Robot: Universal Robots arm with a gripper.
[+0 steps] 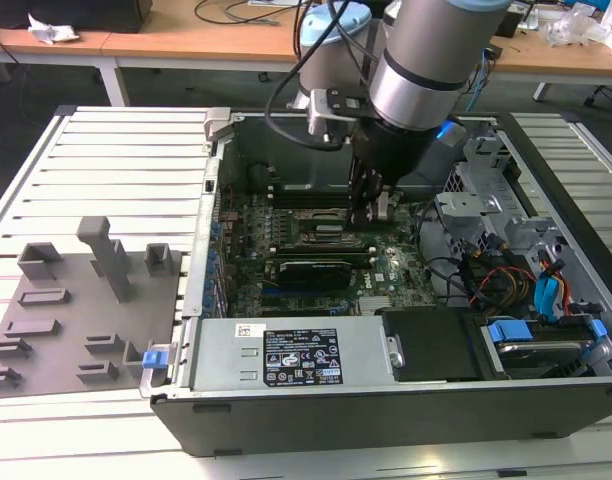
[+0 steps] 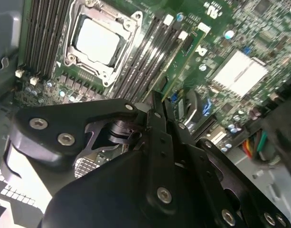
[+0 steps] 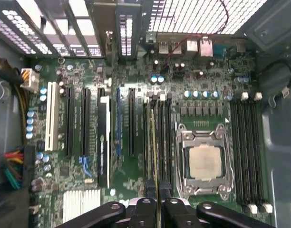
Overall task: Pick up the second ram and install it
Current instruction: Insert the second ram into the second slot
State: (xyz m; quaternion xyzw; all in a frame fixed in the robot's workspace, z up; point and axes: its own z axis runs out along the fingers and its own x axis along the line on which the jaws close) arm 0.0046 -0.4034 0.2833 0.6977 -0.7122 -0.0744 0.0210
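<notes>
My gripper (image 1: 371,215) reaches down into the open computer case, over the motherboard (image 1: 386,265). It is shut on the second ram (image 3: 154,156), a thin green strip seen edge-on between the black fingers (image 3: 143,209). In the second wrist view the second ram (image 2: 186,57) runs away from the gripper (image 2: 160,107) toward a white latch. It lies in line with the black memory slots (image 3: 164,137) beside the silver processor socket (image 3: 202,161). Whether it is seated in a slot I cannot tell.
More memory slots (image 3: 247,152) flank the socket's other side. A black card (image 1: 311,270), long expansion slots (image 3: 83,123), a silver heatsink (image 2: 240,71) and coloured cables (image 1: 506,275) crowd the case. A grey fixture tray (image 1: 76,300) lies at the exterior view's left.
</notes>
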